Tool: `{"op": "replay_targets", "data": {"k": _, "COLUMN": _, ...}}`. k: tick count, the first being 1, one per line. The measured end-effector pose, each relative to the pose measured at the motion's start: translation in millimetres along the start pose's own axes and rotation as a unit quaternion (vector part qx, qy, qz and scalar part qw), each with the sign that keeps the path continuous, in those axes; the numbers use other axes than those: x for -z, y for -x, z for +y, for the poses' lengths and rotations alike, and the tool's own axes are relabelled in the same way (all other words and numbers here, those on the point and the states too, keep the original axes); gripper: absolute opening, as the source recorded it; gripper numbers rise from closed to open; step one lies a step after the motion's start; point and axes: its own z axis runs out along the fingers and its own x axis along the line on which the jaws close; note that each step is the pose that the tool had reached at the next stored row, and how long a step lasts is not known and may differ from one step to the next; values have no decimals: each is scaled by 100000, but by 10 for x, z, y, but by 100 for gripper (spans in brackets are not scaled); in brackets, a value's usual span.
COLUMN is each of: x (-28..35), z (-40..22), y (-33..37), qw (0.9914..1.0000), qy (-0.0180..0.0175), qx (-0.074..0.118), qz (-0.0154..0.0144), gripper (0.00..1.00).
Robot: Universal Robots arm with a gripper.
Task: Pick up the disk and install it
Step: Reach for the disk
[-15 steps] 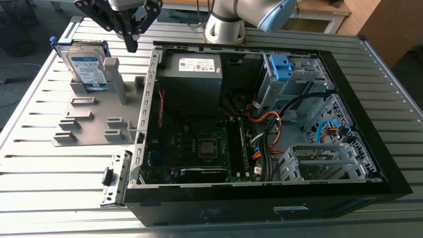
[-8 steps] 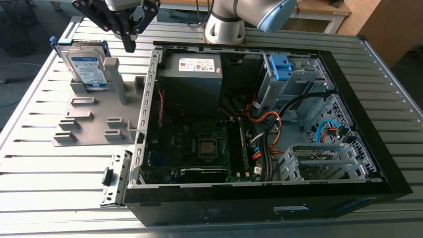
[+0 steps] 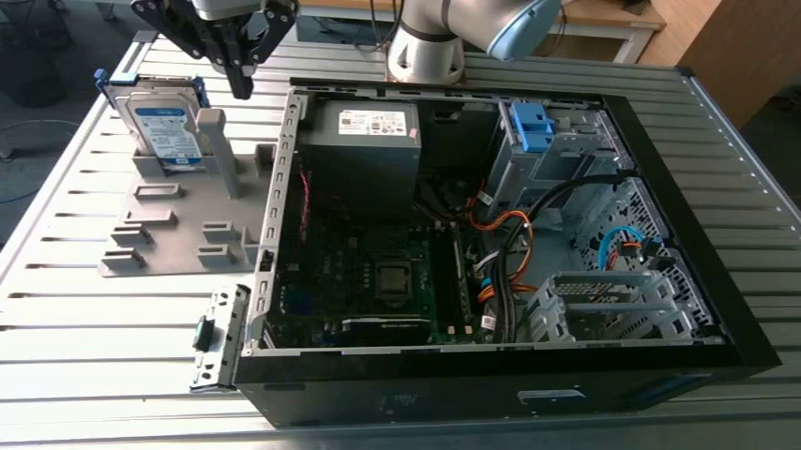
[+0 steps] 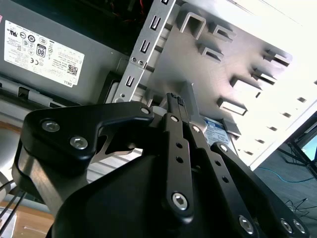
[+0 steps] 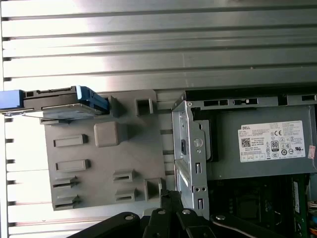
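Both jaws together, empty, near the disk

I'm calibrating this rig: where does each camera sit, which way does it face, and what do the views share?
Exterior view: high off the arm, looking down across the table at the open case, disk upright in its holder on the exterior view's left; gripper and arm base show.
First wrist view: on the arm, facing straight down on holder, disk and power supply; gripper shows.
Second wrist view: behind the gripper, looking along it toward holder and power supply.
Shared: all three show gripper, disk, holder, power supply.
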Motion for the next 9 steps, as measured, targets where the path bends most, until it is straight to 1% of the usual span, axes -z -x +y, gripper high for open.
{"op": "replay_targets", "data": {"k": 9, "x": 0, "z": -3, "y": -36, "qw": 100000, "qy": 2, "qx": 1, "qz": -2, "gripper": 11}}
